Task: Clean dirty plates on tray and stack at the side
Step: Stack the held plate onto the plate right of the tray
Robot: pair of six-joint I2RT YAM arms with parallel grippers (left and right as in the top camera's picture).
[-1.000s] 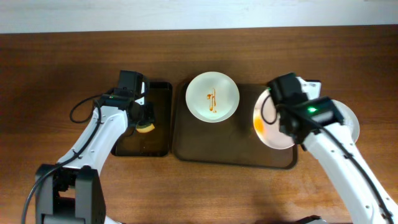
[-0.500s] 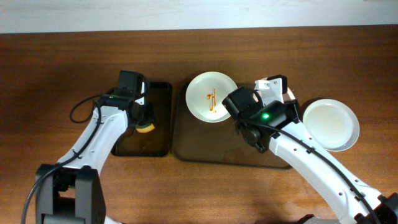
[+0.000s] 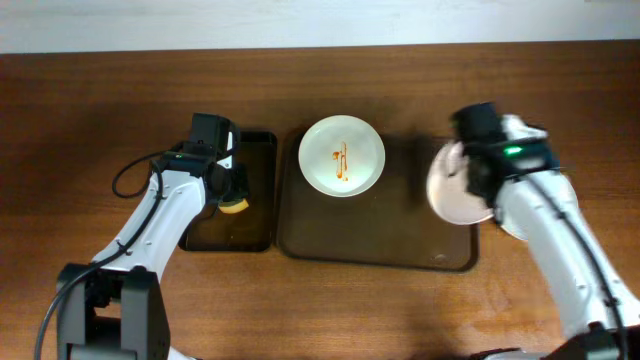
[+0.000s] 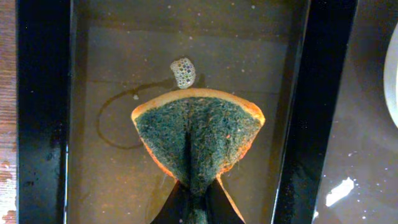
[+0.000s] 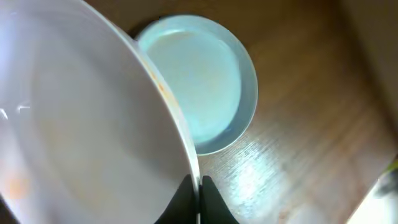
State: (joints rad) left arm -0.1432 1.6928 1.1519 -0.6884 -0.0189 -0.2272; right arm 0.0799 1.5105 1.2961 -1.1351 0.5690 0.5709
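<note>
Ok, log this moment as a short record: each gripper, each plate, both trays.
left gripper: shut on sponge, over black tray
right gripper: shut on held plate at its rim, plate tilted
sauced plate: flat on brown tray, orange squiggle, no gripper on it
bluish plate: flat on table, no sauce visible
suds: small blob on black tray, beyond sponge

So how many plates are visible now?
3. The sauced plate sits on the tray, a second plate is held by the right pincer, a bluish plate lies on the table under that arm.
</note>
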